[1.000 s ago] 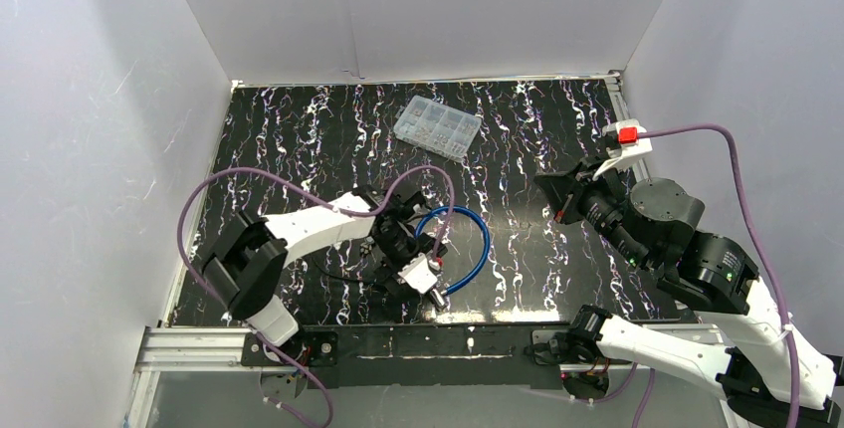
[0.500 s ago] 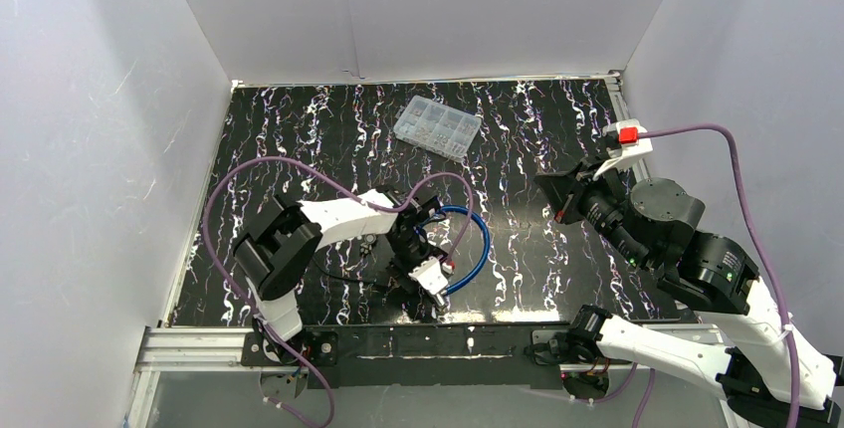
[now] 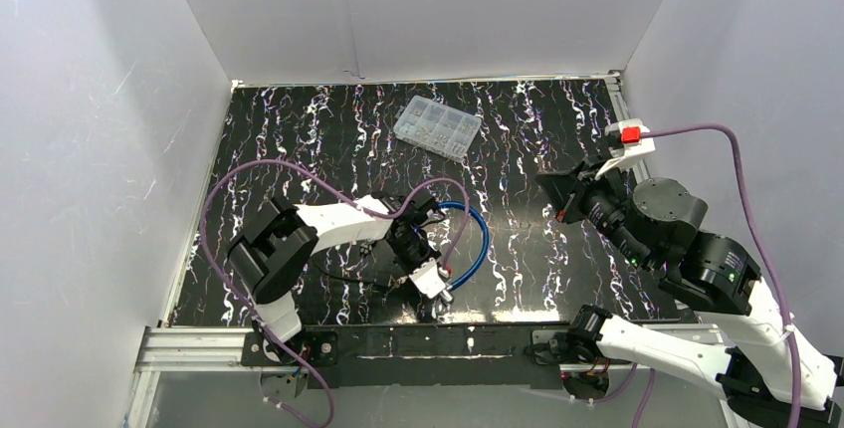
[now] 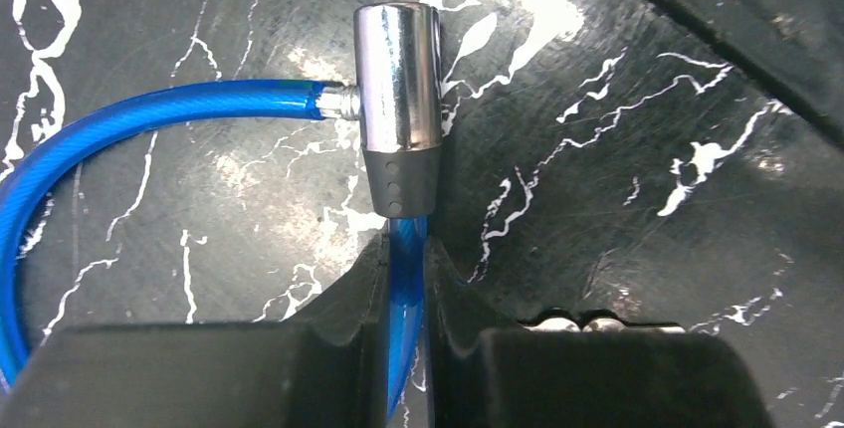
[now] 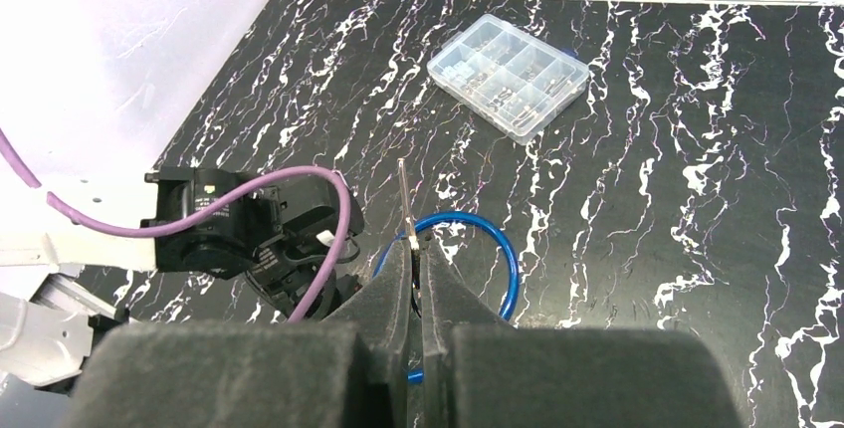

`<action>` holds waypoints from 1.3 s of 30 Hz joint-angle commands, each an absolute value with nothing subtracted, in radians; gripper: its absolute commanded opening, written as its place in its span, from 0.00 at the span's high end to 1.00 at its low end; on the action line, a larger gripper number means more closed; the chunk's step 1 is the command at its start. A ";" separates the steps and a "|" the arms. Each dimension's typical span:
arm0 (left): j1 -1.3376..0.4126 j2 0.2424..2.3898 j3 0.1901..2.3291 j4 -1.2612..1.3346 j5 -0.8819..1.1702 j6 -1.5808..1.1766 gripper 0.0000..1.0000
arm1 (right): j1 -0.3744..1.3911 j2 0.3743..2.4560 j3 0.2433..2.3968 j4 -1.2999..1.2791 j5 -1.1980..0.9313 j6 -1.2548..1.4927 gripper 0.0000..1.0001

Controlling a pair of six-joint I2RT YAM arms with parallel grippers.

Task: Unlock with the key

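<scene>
My left gripper (image 4: 406, 249) pinches the blue cable (image 4: 149, 114) near the table's six o'clock, lock barrel (image 4: 398, 80) at its twelve. Right gripper (image 5: 416, 254) clamps the key (image 5: 403, 189). Floppy cable could let the barrel swivel, so the key misses.

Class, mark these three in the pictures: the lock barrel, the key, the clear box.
lock barrel (image 4: 398, 80), left wrist view, its shiny metal side.
key (image 5: 403, 194), right wrist view, its thin shaft.
clear box (image 3: 437, 126), top view, middle of its lid.

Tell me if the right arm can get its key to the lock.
Probably yes: the left gripper clamps the cable behind the lock, leaving its chrome end uncovered, and nothing stands between it and the key. Keyhole unseen.
</scene>
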State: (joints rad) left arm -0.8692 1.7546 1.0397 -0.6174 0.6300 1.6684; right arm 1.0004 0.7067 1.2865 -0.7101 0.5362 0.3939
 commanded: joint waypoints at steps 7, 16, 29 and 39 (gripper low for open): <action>-0.864 1.376 1.060 -0.615 0.582 1.689 1.00 | 0.995 0.756 1.306 -0.655 0.517 0.318 0.99; -0.891 0.974 1.180 -0.705 0.645 1.650 1.00 | 0.994 0.919 1.307 -0.522 0.391 0.250 0.99; -0.935 0.841 1.348 -0.766 0.595 1.475 1.00 | 0.995 1.035 1.431 -0.546 0.267 0.253 0.99; -0.935 0.788 1.251 -0.381 0.524 1.509 1.00 | 1.008 1.049 1.439 -0.600 0.182 0.321 0.99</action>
State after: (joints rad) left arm -0.9318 0.8158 1.2831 -0.6765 0.5526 1.4689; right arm 0.9958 1.0370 1.3937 -0.5816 0.2459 0.2859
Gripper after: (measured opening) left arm 0.081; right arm 0.041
